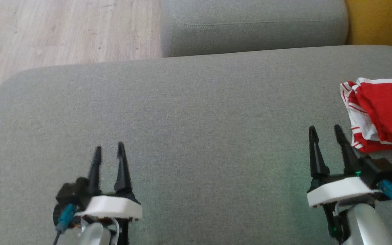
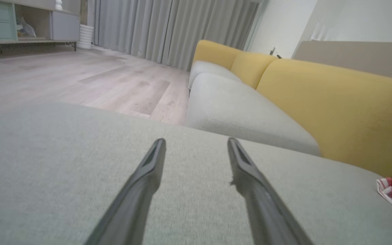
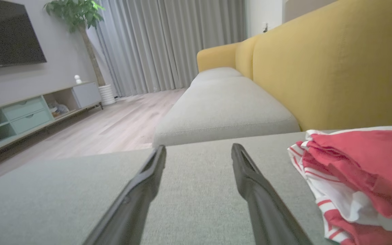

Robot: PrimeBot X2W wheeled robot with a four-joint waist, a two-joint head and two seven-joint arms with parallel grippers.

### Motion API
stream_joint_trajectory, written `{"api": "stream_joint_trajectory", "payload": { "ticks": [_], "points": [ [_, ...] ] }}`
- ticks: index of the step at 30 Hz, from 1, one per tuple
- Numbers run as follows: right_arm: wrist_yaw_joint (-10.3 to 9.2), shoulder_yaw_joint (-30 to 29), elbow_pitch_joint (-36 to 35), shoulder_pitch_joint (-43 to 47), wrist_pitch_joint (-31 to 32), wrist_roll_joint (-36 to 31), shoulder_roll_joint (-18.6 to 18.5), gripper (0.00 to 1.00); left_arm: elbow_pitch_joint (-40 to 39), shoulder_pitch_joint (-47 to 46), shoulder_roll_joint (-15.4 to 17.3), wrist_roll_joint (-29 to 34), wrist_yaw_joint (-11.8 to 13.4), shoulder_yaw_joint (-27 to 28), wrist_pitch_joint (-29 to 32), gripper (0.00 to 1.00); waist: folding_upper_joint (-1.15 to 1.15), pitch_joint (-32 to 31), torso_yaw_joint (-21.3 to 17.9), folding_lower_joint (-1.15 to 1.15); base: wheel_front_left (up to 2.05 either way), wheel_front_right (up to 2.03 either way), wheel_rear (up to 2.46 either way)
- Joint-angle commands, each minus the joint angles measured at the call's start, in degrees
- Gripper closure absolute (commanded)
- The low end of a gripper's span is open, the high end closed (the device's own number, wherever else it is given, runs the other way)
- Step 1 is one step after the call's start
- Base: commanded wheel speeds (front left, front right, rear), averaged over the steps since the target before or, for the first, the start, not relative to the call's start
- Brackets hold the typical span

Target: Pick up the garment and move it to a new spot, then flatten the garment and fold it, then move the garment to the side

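Since the left gripper (image 1: 109, 145) and the right gripper (image 1: 324, 127) both hang empty over the big grey woven seat cushion (image 1: 196, 112), we can't pin the stage down from this one moment. The left one sits low on the left of the head view, its two dark fingers spread apart with nothing between them. The right one is the same, fingers parted and holding nothing. It's just beside the cloth but, as far as we can see, not touching it.

The soft red garment with red-and-white striped trim (image 1: 383, 112) lies in a layered bundle at the cushion's right side. It's near the mustard-yellow fabric backrest (image 3: 335, 68) and partly cut off by the edge of the head view. Red sits on top and striped white underneath, but the edges look lumpy rather than crisp. So we reckon it fits two readings: a loose fold parked off to the side, or a crumpled heap that needs picking up and laying out flat.

Containers: we see none on the cushion itself. Over by the wall there's a long pale TV unit with mint-green drawers (image 3: 26, 115). The drawers are shut, and its open cubby holds something small, maybe an ornament, too blurry to call. A white ribbed round planter (image 3: 107, 94) beside it holds a leafy green tree (image 3: 73, 13).
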Motion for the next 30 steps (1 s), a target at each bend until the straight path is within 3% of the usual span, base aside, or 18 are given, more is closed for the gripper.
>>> {"api": "stream_joint_trajectory", "payload": {
  "ticks": [1, 4, 30],
  "points": [
    [0.00, 0.00, 0.42, 0.06, 0.07, 0.07, 0.00, 1.00, 0.39, 0.11, -0.01, -0.07, -0.02, 0.01, 0.12, 1.00, 0.00, 0.00, 0.00, 0.00, 0.00, 0.00, 0.00],
    [0.00, 0.00, 2.96, 1.51, 0.17, 0.35, 0.07, 1.00, 2.74, 1.75, -0.02, -0.31, -0.05, 0.01, 0.33, 1.00, 0.00, 0.00, -0.01, 0.00, 0.00, 0.00, 0.00],
    [-0.01, -1.59, 1.55, 1.16, 4.29, 16.78, 0.03, 1.00, 0.99, 1.59, 0.03, -13.88, -2.14, 3.92, 4.46, 1.00, 0.00, -0.20, -0.36, 0.00, 0.00, 0.00, 0.00]
  ]
}}
